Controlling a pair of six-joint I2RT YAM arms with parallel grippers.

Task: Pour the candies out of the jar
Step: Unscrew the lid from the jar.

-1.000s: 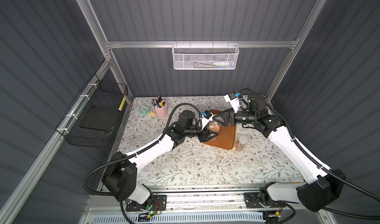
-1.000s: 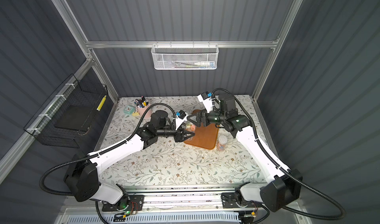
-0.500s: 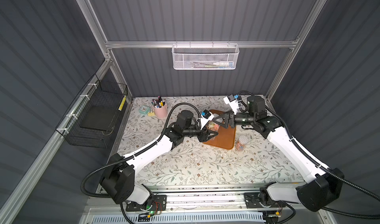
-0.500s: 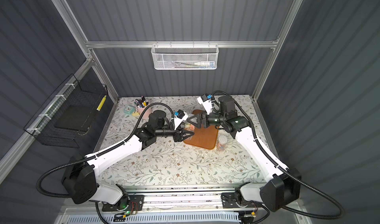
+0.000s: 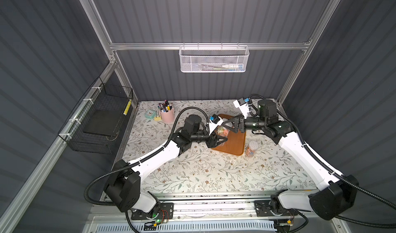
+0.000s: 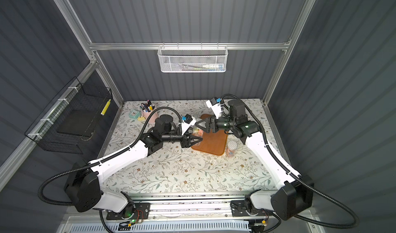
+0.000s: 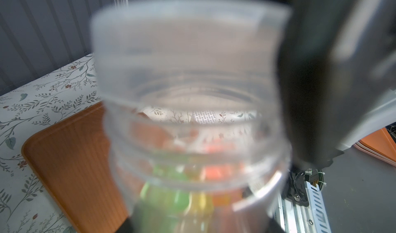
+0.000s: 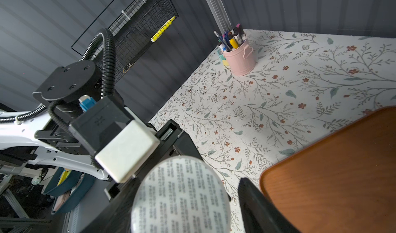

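My left gripper [image 5: 221, 141] is shut on the lower body of a clear jar [image 5: 222, 133], held upright over the left edge of the orange tray [image 5: 234, 142]. Orange, green and yellow candies [image 7: 192, 178] show blurred through its wall. A translucent cap [image 7: 192, 39] with a printed white top [image 8: 182, 199] sits on the jar. My right gripper [image 5: 225, 125] reaches in from the right and straddles that cap, open. A thin strip of table shows between one finger [image 8: 257, 204] and the cap's edge. In both top views the right gripper [image 6: 198, 125] sits just above the left gripper [image 6: 198, 141].
A second small jar [image 5: 251, 149] with a printed top stands on the table just right of the tray. A pink pen cup [image 5: 167, 115] and a teal clock [image 5: 150, 114] stand at the back left. A black wire basket [image 5: 100, 118] hangs on the left wall.
The right gripper's jaws have drawn closer together around the jar's cap. The left gripper and the jar have stayed almost where they were.
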